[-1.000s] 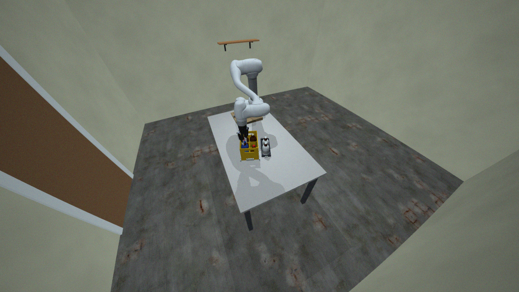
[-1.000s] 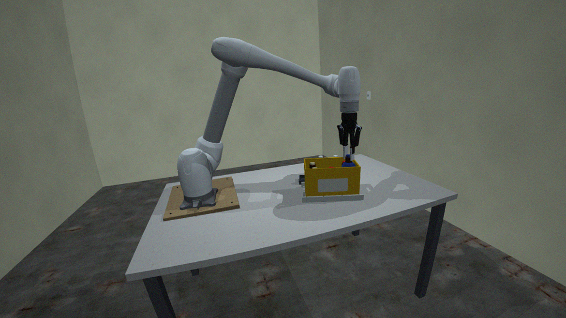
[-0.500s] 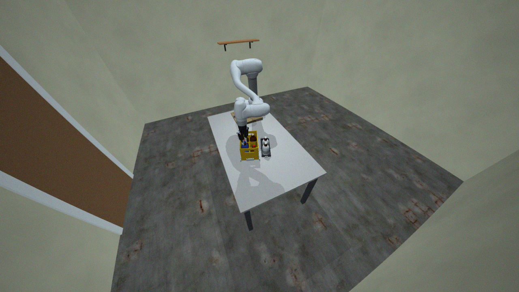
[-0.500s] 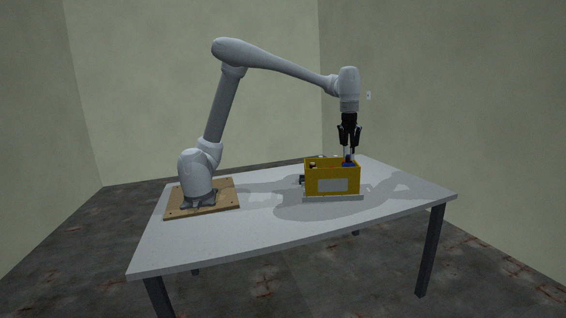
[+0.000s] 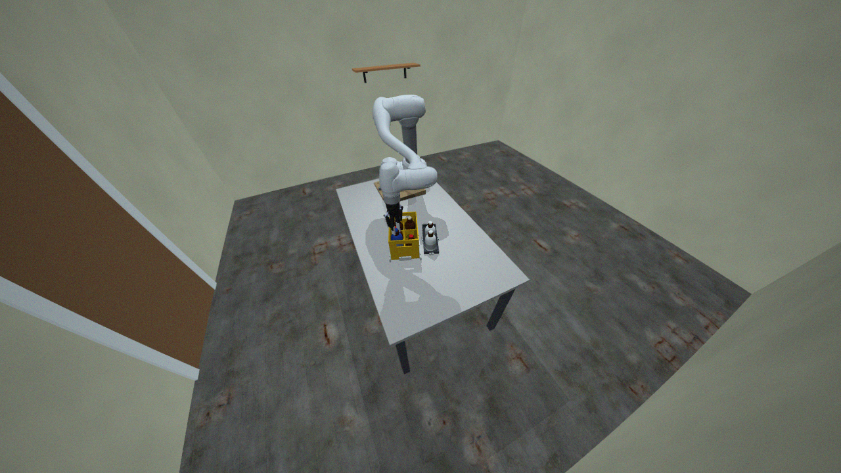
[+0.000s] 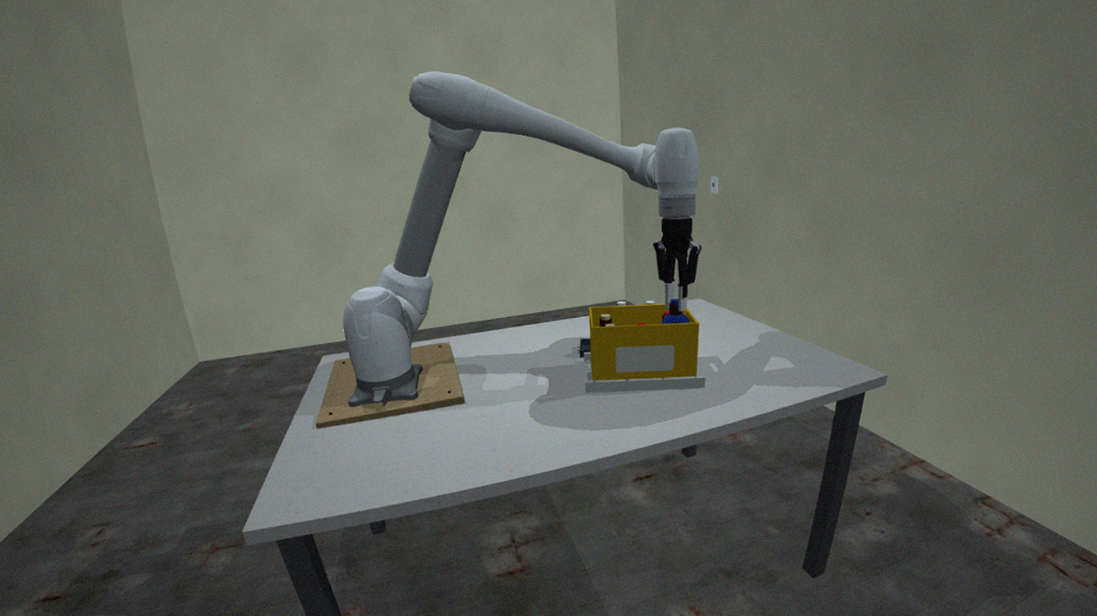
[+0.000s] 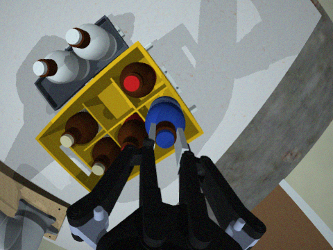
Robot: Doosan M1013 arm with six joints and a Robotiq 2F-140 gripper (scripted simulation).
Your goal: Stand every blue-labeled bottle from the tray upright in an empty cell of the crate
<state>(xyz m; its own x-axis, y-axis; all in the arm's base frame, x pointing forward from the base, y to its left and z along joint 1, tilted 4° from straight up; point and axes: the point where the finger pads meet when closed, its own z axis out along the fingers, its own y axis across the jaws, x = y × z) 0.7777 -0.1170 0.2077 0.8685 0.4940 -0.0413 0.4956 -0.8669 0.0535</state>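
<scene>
My gripper is shut on the neck of the blue-labeled bottle. The bottle is upright, its body inside a corner cell of the yellow crate; whether its base touches the crate floor is hidden. Two red-capped bottles and two cream-capped bottles stand in other cells. The middle cell on the tray side holds no bottle. Two white bottles stand upright on the dark tray.
The tray lies close along one long side of the crate. Both are on the white table. The arm's wooden base plate is at the table's other end. A shelf hangs on the wall behind the arm.
</scene>
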